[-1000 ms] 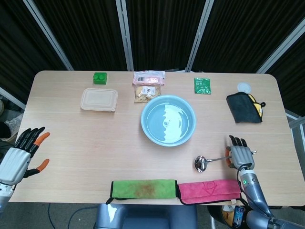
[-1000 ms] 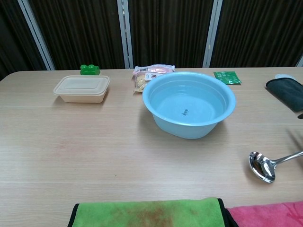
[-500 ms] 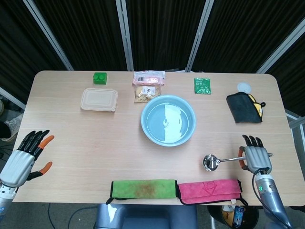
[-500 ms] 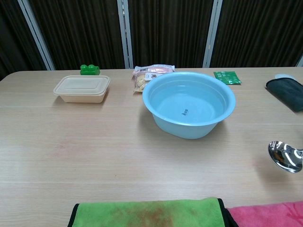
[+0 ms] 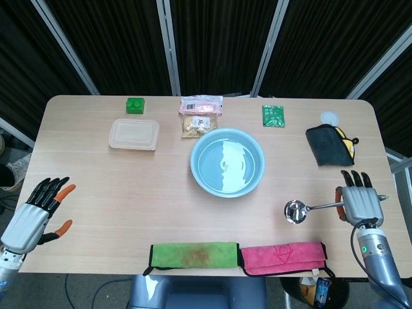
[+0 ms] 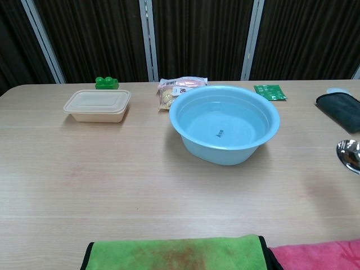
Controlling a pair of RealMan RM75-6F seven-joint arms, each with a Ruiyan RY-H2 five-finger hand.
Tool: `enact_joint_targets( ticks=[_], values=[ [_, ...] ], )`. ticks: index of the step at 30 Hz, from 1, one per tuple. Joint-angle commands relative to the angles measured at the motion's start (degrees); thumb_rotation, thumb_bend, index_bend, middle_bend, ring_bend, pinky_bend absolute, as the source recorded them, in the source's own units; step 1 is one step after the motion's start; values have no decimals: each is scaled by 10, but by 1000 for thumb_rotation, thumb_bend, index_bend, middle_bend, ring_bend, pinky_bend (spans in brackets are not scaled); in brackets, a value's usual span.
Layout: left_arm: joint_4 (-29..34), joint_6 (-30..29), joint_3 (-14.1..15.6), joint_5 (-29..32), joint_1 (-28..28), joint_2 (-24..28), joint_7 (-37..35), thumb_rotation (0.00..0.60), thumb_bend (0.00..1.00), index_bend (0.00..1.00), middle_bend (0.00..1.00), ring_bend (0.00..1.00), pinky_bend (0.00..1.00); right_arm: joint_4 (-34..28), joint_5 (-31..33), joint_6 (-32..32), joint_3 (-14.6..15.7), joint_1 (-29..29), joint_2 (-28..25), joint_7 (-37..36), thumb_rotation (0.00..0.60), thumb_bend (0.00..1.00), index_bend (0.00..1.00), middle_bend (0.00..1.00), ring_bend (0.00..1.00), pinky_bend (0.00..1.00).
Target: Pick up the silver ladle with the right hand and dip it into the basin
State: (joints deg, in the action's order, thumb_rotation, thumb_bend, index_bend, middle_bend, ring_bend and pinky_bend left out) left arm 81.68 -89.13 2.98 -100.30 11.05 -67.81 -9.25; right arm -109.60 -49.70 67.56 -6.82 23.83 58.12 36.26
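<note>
My right hand (image 5: 360,206) grips the handle of the silver ladle (image 5: 306,209) near the table's right front edge. The ladle's bowl (image 5: 295,211) points left and hangs above the table; the chest view catches only its edge (image 6: 350,155) at the far right. The light blue basin (image 5: 226,161) holding water stands mid-table, to the left of and beyond the ladle, and shows large in the chest view as basin (image 6: 224,130). My left hand (image 5: 35,211) hovers at the front left corner, fingers spread, holding nothing.
A green cloth (image 5: 193,253) and a pink cloth (image 5: 283,257) lie along the front edge. A beige lidded box (image 5: 133,134), green block (image 5: 134,105), snack packet (image 5: 201,114) and green sachet (image 5: 273,116) sit at the back. A black pouch (image 5: 330,144) lies at the right.
My right hand has lifted the ladle off the table and carried it rightwards and up. The ladle's bowl has slid toward the chest view's right edge. The left hand barely shifted.
</note>
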Motion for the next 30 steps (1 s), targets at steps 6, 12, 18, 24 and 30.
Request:
enact_joint_targets(
  ticks=[6,12,18,24,30],
  values=[
    [-2,4,-4,10,1,0,-3,600,315,91,0,0,0,-58,138,-30,-51,77,-59,60,600,636,743,72,0,0],
    [-1,10,-8,19,3,1,-8,600,316,91,0,0,0,-78,208,-35,-67,130,-66,101,600,638,743,74,0,0],
    [-1,4,-12,27,0,7,-22,600,315,91,0,0,0,-83,268,-26,-73,190,-37,146,600,638,743,75,0,0],
    [-2,3,-14,33,-1,13,-43,600,315,92,0,0,0,-63,323,-14,-74,251,15,191,600,638,744,77,0,0],
    [-7,3,-16,39,-1,21,-66,600,315,92,0,0,0,-24,362,5,-71,297,78,221,600,636,744,78,0,0]
  ],
)
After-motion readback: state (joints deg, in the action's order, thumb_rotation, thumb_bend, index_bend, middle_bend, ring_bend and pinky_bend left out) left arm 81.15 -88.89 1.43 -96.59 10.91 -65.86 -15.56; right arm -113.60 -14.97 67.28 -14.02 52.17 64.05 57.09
